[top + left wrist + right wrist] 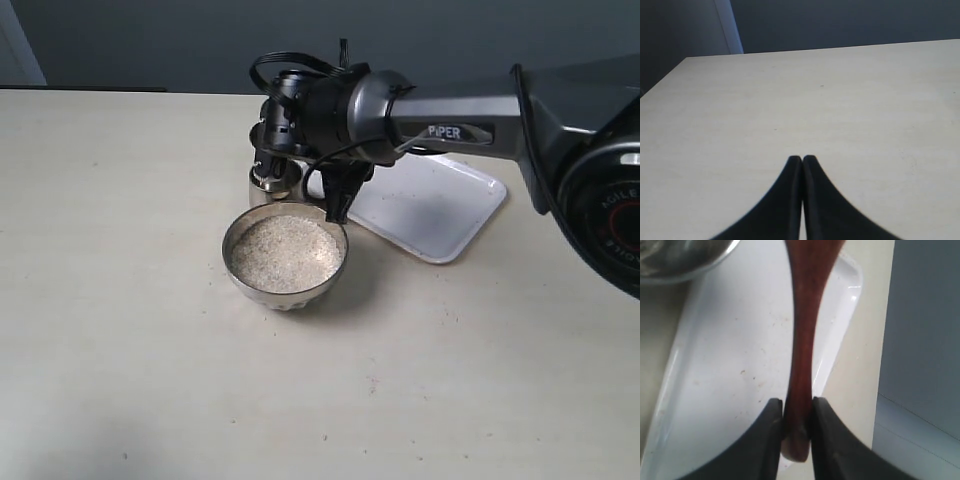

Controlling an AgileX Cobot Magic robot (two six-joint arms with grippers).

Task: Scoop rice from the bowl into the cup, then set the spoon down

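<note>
Pale beige surface (120, 350), dark wall (150, 40) behind. Rice (285, 252) fills bowl (270, 295) near middle of surface, almost to rim. Cup (270, 187) just behind bowl, partly hidden by right arm. Spoon (805, 315): slim handle clamped between fingers of right hand (797, 402), above white tray (730, 365); head out of view. Tray just right of bowl, flecked with specks. Left hand (802, 159) pressed together, holding nothing, above surface.
</note>
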